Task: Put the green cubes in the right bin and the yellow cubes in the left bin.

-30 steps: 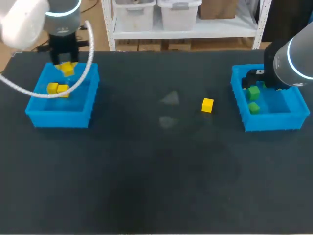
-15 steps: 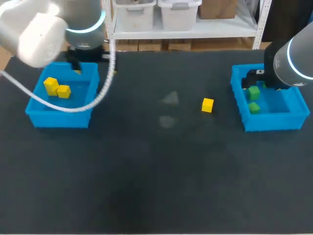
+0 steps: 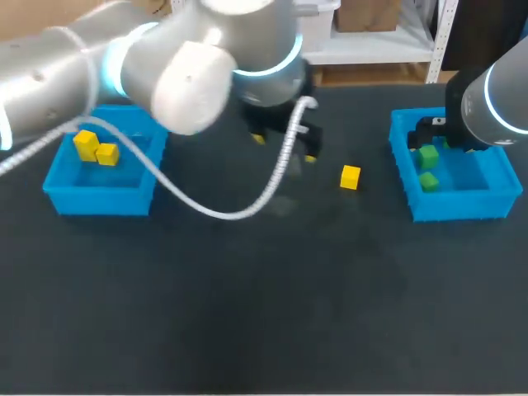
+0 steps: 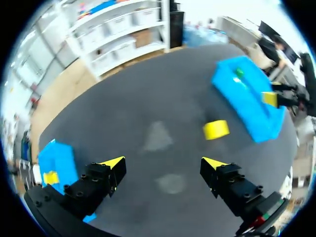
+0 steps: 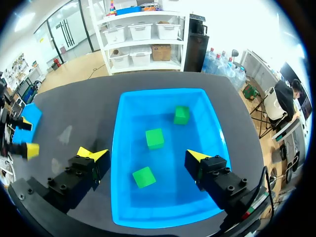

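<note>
The left gripper (image 4: 163, 163) is open and empty, near the yellow cube (image 4: 216, 129). If it comes down crooked, it could knock the cube away. The right gripper (image 5: 144, 154), far from the cube, is open too.

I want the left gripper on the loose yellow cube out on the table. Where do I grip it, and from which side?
Take the yellow cube across two opposite side faces, coming straight down from above. It sits flat on the table with nothing beside it, so its sides are free. The left gripper is open, with the cube ahead of it.
</note>
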Controlling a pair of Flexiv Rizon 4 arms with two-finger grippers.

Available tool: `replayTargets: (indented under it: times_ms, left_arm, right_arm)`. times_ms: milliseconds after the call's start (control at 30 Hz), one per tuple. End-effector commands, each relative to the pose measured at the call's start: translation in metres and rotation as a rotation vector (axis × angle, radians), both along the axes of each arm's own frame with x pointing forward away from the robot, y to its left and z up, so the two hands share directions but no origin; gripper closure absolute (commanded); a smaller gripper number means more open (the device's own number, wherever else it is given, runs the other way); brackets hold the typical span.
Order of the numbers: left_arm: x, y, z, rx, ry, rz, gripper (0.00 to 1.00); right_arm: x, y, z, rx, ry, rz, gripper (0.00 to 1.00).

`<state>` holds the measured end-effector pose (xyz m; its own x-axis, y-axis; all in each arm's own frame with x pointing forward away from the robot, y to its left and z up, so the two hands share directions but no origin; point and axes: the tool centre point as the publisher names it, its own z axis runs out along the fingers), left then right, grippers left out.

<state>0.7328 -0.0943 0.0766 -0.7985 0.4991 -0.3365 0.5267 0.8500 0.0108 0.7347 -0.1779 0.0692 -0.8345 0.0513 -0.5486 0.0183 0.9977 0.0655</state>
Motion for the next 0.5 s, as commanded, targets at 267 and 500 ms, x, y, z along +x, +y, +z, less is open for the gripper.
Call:
replayTargets:
  times_ms: [267, 500]
  left_arm:
    - [-0.021, -0.087, -0.007, -0.06, 0.116, -0.136, 0.0]
    - [-0.007, -0.101, -0.033, -0.056, 0.166, -0.075, 0.0]
  right_arm:
    - [-0.003, -0.001, -0.001, 0.0, -0.01, -0.002, 0.0]
    - [-0.003, -0.001, -0.001, 0.0, -0.01, -0.002, 0.0]
